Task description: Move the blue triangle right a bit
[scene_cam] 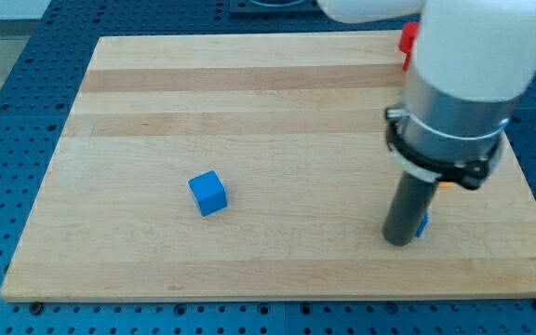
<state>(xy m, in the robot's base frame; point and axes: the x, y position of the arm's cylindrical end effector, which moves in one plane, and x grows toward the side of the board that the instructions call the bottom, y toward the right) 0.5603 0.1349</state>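
A robot arm's dark rod stands upright on a pale wooden surface (249,102), my tip (398,241) planted low on the board toward the view's right. Pressed against the right side of the rod's foot, only a blue sliver (423,225) shows; it is probably the blue triangle named in the task, though its shape cannot be made out behind the rod. The tip appears to sit on that block's left, the side a rightward push calls for, with the two touching or nearly so. The end effector is a bare rod with nothing to spread or pinch, so it carries no grasp and can only shove. Well to the left of the tip a blue cube (207,193) rests alone, clear of the work. A small orange patch (446,184) peeks out just above the sliver, and a red block (408,44) lies far above the tip near the board's top edge, largely hidden by the arm's white housing.
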